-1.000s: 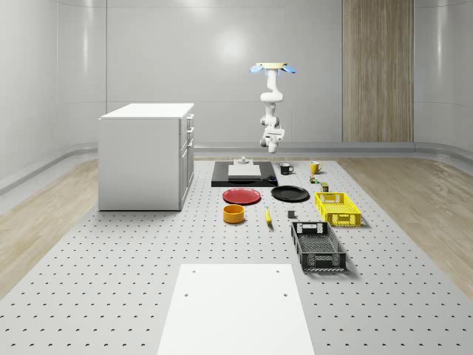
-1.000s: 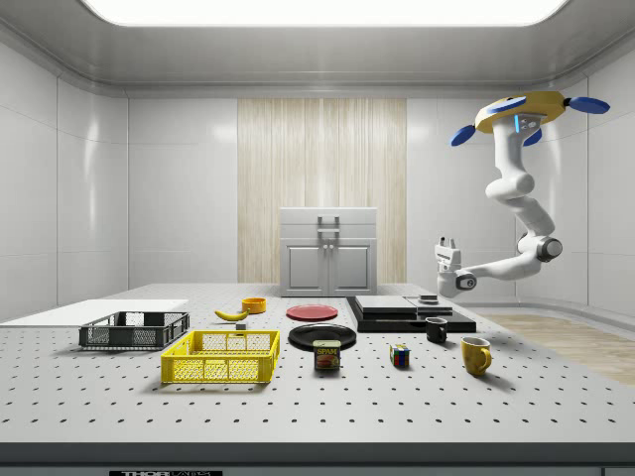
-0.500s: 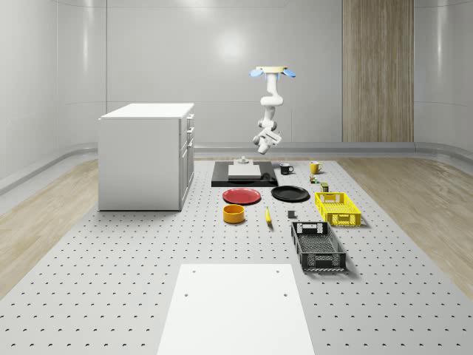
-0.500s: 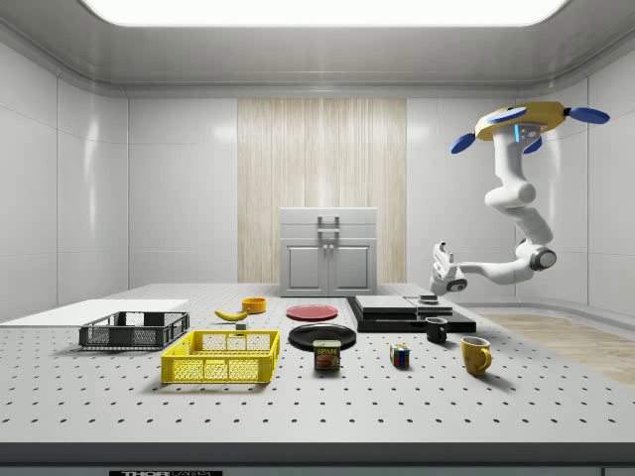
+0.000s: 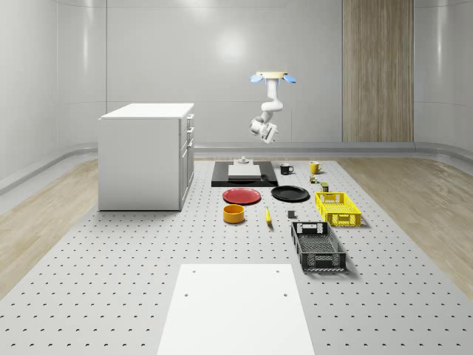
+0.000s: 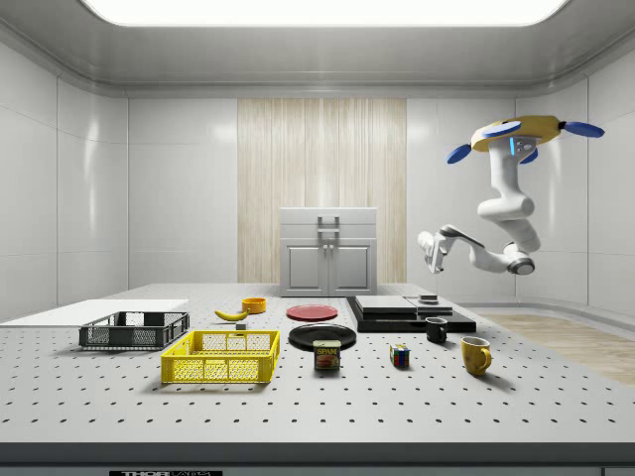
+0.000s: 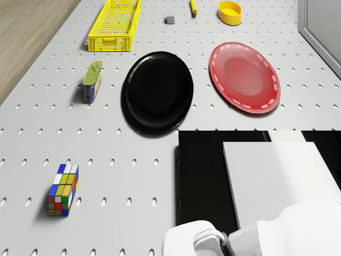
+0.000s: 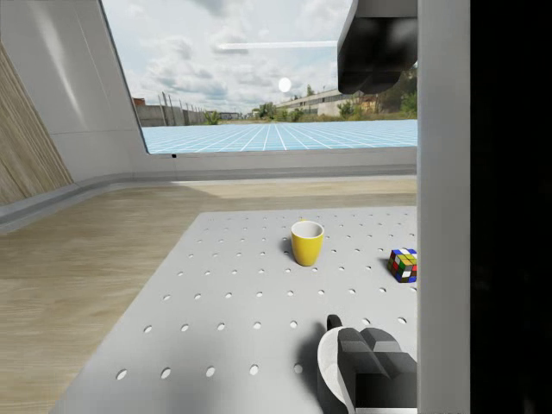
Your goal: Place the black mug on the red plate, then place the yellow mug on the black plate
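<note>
The black mug [image 5: 284, 168] [image 6: 437, 330] stands on the table just beside the black platform [image 5: 244, 177]. The yellow mug [image 5: 315, 167] [image 6: 475, 354] [image 8: 307, 242] stands upright a little beyond it, toward the whole-scene view's right. The red plate [image 5: 242, 196] [image 7: 245, 76] and the black plate [image 5: 290, 194] [image 7: 158, 90] lie side by side in front of the platform, both bare. The drone [image 5: 272, 75] [image 6: 516, 134] hovers high over the back of the table. Its arm bends down and the gripper [image 5: 264, 132] [image 6: 429, 250] hangs in the air well above the platform and the black mug, holding nothing.
A white block [image 7: 277, 176] lies on the platform. A Rubik's cube [image 7: 63, 190] [image 8: 403, 265], a tin can [image 7: 92, 81], a yellow basket [image 5: 338, 208], a black basket [image 5: 318, 246], an orange bowl [image 5: 234, 214] and a banana [image 5: 267, 215] are spread over the table. A white cabinet [image 5: 144, 155] stands at the whole-scene view's left.
The arm has folded upward, so the gripper has risen and drifted toward the whole-scene view's left. The drone has sunk slightly. Mugs and plates have stayed put.
</note>
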